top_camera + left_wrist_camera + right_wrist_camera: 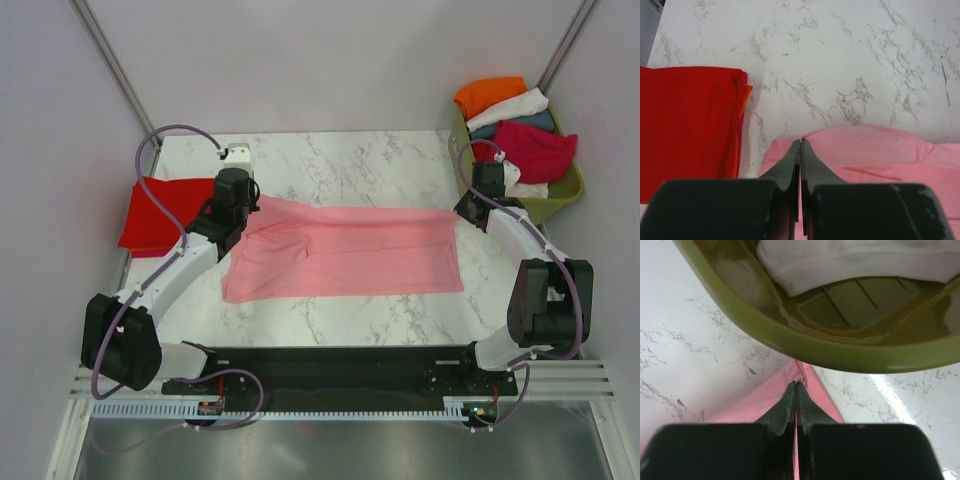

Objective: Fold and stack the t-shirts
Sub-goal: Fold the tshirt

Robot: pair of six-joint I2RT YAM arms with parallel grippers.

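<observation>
On the white marble table [350, 160], with plain pale walls [330, 60] all around it, a pink t-shirt [350, 255] lies spread out in the middle. It has a few wrinkles. At the left side of the table sits a folded red t-shirt [150, 215], and a thin orange edge [742, 120] peeks out from under it.

The left gripper [800, 142] has its two black fingers squeezed together on the pink t-shirt's far left corner. The right gripper [796, 385] is pinched tight on the far right corner, right beside the basket.

The olive-green plastic basket [555, 205] stands at the far right corner. It is piled high with loose shirts: an orange t-shirt [488, 95] at the back, then a white t-shirt [510, 108], a teal t-shirt [540, 122] and a crimson t-shirt [535, 150] in front.
</observation>
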